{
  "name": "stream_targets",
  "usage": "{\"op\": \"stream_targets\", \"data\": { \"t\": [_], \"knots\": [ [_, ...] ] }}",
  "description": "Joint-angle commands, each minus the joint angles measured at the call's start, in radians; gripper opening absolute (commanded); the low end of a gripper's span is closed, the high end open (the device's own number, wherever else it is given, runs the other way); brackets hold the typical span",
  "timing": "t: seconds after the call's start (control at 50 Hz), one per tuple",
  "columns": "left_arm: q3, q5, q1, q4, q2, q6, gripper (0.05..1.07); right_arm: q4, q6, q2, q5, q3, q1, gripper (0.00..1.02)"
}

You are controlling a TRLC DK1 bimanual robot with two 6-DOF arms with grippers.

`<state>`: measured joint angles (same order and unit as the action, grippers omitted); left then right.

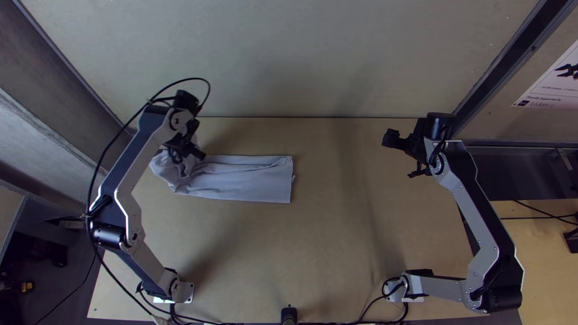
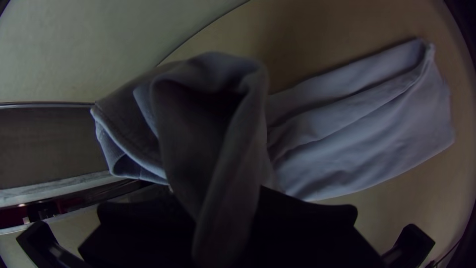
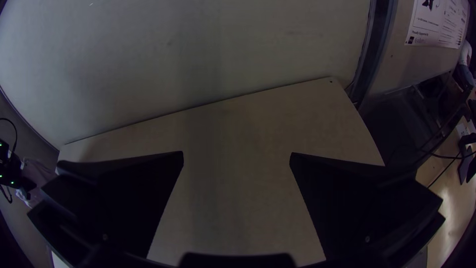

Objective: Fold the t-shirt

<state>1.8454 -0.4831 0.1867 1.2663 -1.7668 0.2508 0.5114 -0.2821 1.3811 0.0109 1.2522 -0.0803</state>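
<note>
Holding a bunched, looped part of the shirt (image 2: 213, 114) close to the camera between black fingers (image 2: 302, 218), showing a loose, seamed fold on one side and, on the other, a flatter, folded length lying on the table (image 2: 307, 39) in long creases.

Between the left gripper's (image 1: 195, 155) fingers (image 2: 312, 218), matt black and plastic-looking, the shirt (image 1: 247, 177) is soft, dull cloth, rumpled at their tips and smoother away from them. The table (image 1: 337, 241) below both pairs of fingers is smooth wood with little shine, and the wall (image 1: 373, 60) beyond them looks matt, with faint scuffs. Back from the right gripper's (image 1: 400, 157) fingers (image 3: 124, 203), also matt black plastic by their look, the arm (image 1: 478, 222) has satin, metal-looking plates, and the poster (image 1: 551, 78) past them is smooth paper.
</note>
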Motion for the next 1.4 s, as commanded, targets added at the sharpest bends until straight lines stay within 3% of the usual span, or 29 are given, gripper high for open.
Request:
{"op": "stream_targets", "data": {
  "t": [0.0, 0.44, 1.08, 1.1, 1.14, 1.2, 1.22, 1.38],
  "knots": [
    [0.049, -0.011, 0.066, 0.044, -0.048, -0.088, 0.08, -0.016, 0.012, -0.020, 0.000, -0.037, 0.011, 0.98],
    [0.216, 0.034, 0.255, 0.122, -0.270, -0.275, 0.08, -0.034, 0.015, -0.022, 0.000, -0.071, 0.025, 0.98],
    [0.344, 0.124, 0.461, 0.127, -0.462, -0.370, 0.10, -0.054, 0.026, -0.022, 0.000, -0.137, 0.028, 0.98],
    [0.356, 0.156, 0.461, 0.127, -0.471, -0.377, 0.16, -0.056, 0.024, -0.024, 0.000, -0.142, 0.027, 0.98],
    [0.387, 0.207, 0.464, 0.125, -0.490, -0.403, 0.40, -0.057, 0.024, -0.027, 0.000, -0.152, 0.024, 0.98],
    [0.428, 0.294, 0.465, 0.117, -0.519, -0.432, 0.93, -0.068, 0.023, -0.031, 0.000, -0.177, 0.014, 0.98],
    [0.434, 0.317, 0.467, 0.099, -0.525, -0.443, 1.06, -0.074, 0.023, -0.033, 0.000, -0.186, 0.010, 0.98],
    [0.449, 0.606, 0.467, -0.128, -0.519, -0.630, 1.03, -0.126, 0.023, -0.059, 0.000, -0.284, -0.029, 0.98]
  ]
}}
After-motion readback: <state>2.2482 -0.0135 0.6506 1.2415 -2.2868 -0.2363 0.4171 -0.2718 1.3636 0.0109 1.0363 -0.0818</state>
